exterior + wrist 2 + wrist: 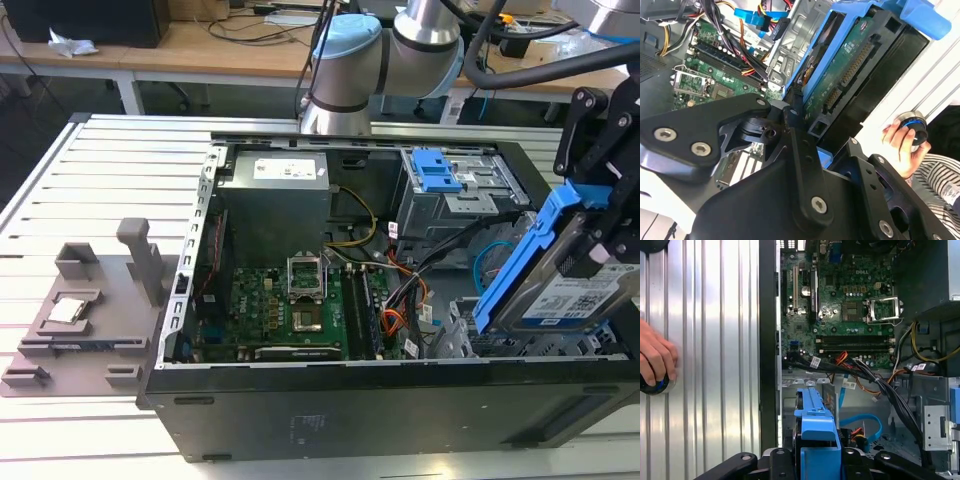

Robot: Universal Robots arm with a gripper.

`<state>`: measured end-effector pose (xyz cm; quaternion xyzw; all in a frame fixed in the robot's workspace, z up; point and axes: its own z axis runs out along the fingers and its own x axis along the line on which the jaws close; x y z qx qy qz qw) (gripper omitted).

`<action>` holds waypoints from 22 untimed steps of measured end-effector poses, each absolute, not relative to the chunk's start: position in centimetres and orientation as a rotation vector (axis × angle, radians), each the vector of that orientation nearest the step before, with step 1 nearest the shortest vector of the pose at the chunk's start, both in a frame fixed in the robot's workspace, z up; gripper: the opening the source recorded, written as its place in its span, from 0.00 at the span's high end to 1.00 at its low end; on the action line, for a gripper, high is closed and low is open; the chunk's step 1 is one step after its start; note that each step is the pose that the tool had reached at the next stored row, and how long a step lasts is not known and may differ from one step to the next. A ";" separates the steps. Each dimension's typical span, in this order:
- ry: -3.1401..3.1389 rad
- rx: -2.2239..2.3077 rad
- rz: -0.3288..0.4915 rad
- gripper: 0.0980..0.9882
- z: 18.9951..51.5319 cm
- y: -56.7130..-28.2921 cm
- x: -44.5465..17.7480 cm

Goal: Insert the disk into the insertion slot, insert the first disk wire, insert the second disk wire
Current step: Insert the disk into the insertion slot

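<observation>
Fingers (799,135) of your gripper (600,250) clamp the disk (565,295), which hangs steeply tilted in its blue frame over the open computer case (330,410), at the exterior view's right, near the motherboard (285,305). A hand (656,357) rests on the desk (715,365), covering a knob (656,386).

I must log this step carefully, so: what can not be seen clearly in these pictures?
Slot: exterior view, mostly behind the disk.
Disk: same view, one end cut by the picture's right edge, top covered by the end effector.
Hand: first wrist view, cut by the edge; its fingers hide what it holds.
</observation>
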<state>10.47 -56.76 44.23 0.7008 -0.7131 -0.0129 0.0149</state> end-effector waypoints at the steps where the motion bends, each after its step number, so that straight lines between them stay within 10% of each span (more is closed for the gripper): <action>1: -2.220 2.182 -0.042 0.70 44.2 -56.6 10.4; 22: -2.213 2.207 -0.064 0.70 42.1 -55.3 10.3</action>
